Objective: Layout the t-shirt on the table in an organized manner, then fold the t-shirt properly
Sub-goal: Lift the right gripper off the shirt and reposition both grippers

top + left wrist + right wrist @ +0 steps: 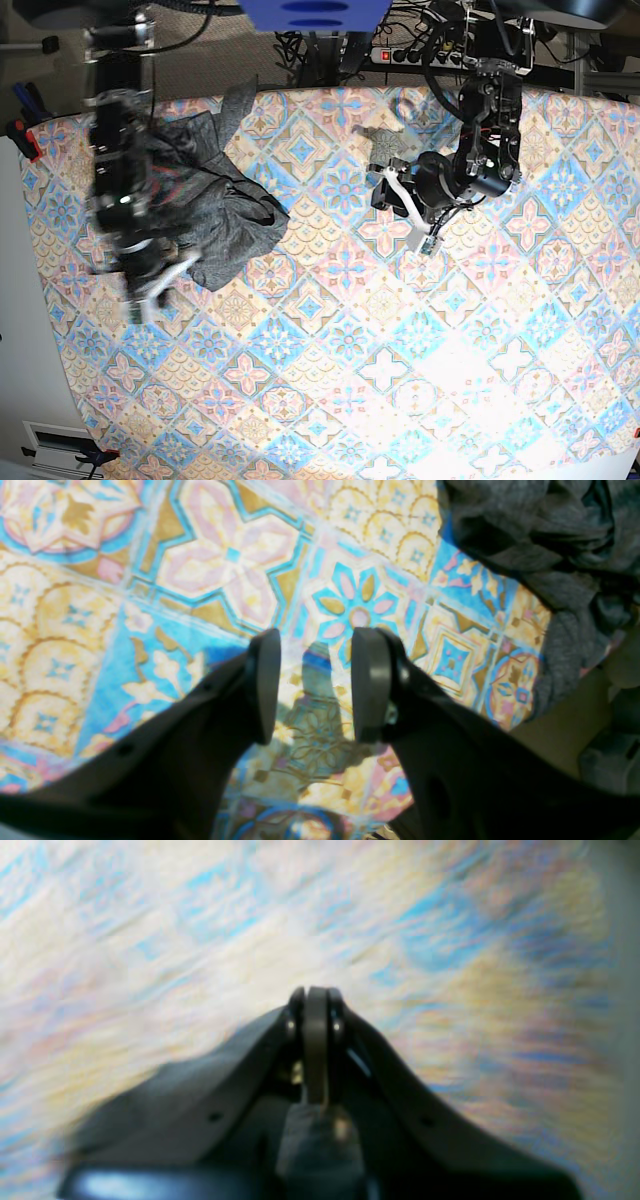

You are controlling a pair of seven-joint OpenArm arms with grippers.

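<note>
a: where are you, starting closest in?

b: my left gripper hangs over bare patterned cloth, jaws spread with nothing between them. in the base view it sits upper right of centre. my right gripper is pressed together on nothing i can see; its wrist view is a blur. in the base view it is low on the left side, also smeared.

a: and the t-shirt?

b: the t-shirt lies bunched in the upper left of the base view, on the table, not spread at all. my right arm crosses over its left part, so that arm is much the nearer. from my left gripper the heap lies well apart, off toward the frame's left; in the left wrist view only its rumpled edge shows, upper right.

a: its long axis?

b: roughly top to bottom, leaning a little; too crumpled to say which end is the collar. i judge the right arm should take hold first.
</note>
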